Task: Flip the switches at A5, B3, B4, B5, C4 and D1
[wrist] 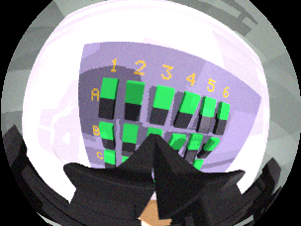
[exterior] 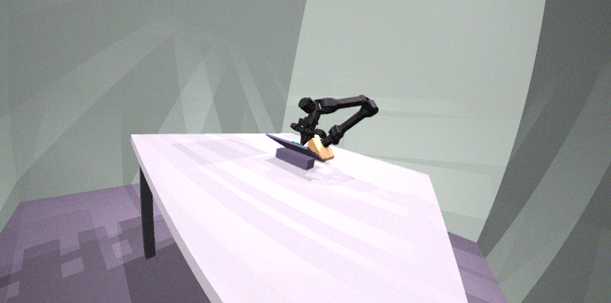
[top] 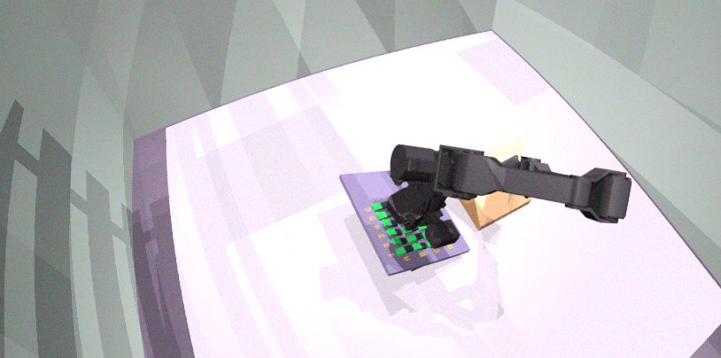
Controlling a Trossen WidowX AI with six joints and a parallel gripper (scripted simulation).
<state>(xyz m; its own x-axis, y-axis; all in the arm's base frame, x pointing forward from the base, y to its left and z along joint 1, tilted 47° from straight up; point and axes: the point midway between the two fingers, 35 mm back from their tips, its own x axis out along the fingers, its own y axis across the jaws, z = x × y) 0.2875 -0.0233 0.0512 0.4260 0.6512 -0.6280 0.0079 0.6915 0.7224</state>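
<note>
The purple switch panel [top: 360, 184] [exterior: 279, 140] [wrist: 93, 61] lies tilted on the table, with yellow row letters and column numbers. Its rocker switches [top: 387, 222] [wrist: 135, 101] are half green, half black. My gripper [top: 406, 229] [exterior: 304, 142] [wrist: 153, 137] is shut with nothing between the fingers. Its pointed tip is down at the panel, around the row B switches near columns 3 and 4. I cannot tell whether it touches one. The fingers hide most of rows C and D in the wrist view, and the arm covers the panel's right part in the top view.
A tan wooden block [top: 499, 204] [exterior: 321, 149] stands right behind the panel, under the arm. A dark block [exterior: 294, 157] props up the panel's far edge. The white table [top: 282, 164] [exterior: 256, 215] has edges at left and back.
</note>
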